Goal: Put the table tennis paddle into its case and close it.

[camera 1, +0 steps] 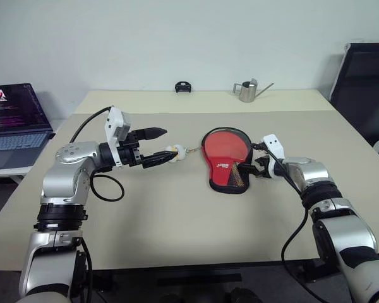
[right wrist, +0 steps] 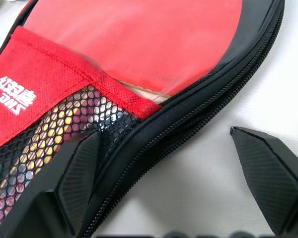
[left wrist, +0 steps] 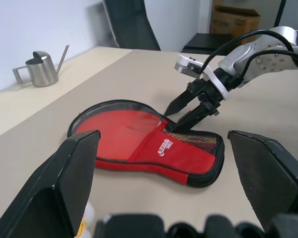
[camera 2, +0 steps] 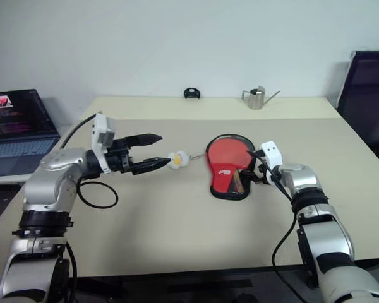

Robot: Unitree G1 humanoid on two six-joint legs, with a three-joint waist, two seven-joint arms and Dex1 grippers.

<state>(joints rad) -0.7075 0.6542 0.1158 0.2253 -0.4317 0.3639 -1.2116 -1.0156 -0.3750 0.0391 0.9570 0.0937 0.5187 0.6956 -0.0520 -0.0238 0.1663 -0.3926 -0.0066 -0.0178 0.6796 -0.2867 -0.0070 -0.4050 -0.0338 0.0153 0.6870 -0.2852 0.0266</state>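
A paddle-shaped red fabric case with black piping, a white logo and a mesh pocket (camera 1: 226,161) lies flat on the beige table (camera 1: 177,214), a little right of the middle. Inside it sits the round red-rubber-faced table tennis paddle (left wrist: 120,124): its red face shows through the clear far half, while the near half is covered by the red flap and the mesh. The handle seems to lie under the mesh, though the weave hides most of it. The black zip around the rim stands undone.

The right gripper (camera 1: 258,165) is at the case's right edge, angled down towards it, its two black fingers spread apart. One finger (right wrist: 82,171) rests against the black zipped rim by the mesh pocket; the other stands clear over bare table. It holds nothing.

The left gripper (camera 1: 156,146) hovers level to the left of the case, its jaws wide and empty. Just past its tips lies a small white-and-yellow ball charm (camera 1: 174,153), joined to the case by a short chain.

A small steel watering can (camera 1: 247,91) and a small black object (camera 1: 182,87) stand at the table's far edge. An open laptop (camera 1: 12,120) sits on a side desk at the far left.
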